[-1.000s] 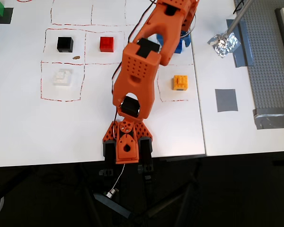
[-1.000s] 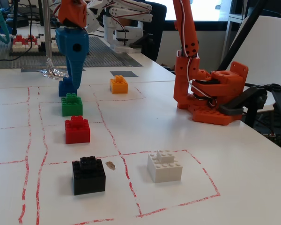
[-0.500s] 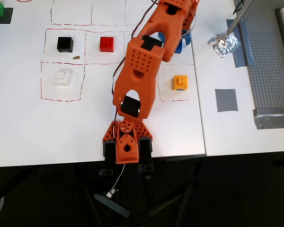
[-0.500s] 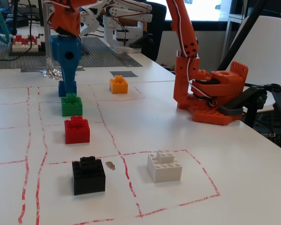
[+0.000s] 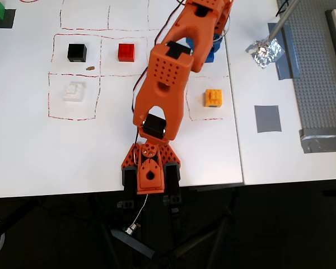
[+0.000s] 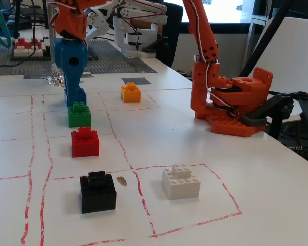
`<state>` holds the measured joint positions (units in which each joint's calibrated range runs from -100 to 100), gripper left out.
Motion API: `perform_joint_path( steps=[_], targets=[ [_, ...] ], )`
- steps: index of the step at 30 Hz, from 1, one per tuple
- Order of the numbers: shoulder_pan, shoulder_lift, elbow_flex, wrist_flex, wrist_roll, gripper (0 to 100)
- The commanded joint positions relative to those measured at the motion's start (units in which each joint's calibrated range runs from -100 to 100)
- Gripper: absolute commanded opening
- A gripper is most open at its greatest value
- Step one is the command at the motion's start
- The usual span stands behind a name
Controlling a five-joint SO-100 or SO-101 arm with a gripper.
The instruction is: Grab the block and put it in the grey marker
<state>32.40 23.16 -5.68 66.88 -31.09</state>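
The blue block [image 6: 75, 97] stands on the table at the far end of a row of blocks in the fixed view. My gripper [image 6: 73, 91] comes straight down on it from above. Its blue fingers [image 6: 72, 61] taper onto the block's top and look closed on it. From overhead the orange arm hides most of the block [image 5: 211, 55] and the gripper [image 5: 213, 50]. The grey marker [image 5: 267, 119] is a flat dark-grey square to the right of the red-lined grid, seen far back [image 6: 135, 81] in the fixed view.
Green [image 6: 79, 114], red [image 6: 85, 142] and black [image 6: 97, 192] blocks line up in front of the blue one. An orange-yellow block [image 5: 213, 97] sits between the blue block and the marker. A white block [image 6: 180, 181], crumpled foil [image 5: 265, 51] and a grey studded baseplate [image 5: 322, 73] are also here.
The gripper swung left in the fixed view from beside the block to right over it and came down onto it. Overhead, the protruding blue jaw has drawn in.
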Motion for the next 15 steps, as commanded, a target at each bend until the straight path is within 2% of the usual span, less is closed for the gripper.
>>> perform_joint_path(
  steps=[1,7,15],
  targets=[
    [1.2,-2.9,-3.8,0.6,0.8,2],
    [1.5,-7.4,0.0,5.2,4.2,0],
    [-0.4,-22.9,14.8,6.9,16.8,0]
  ],
)
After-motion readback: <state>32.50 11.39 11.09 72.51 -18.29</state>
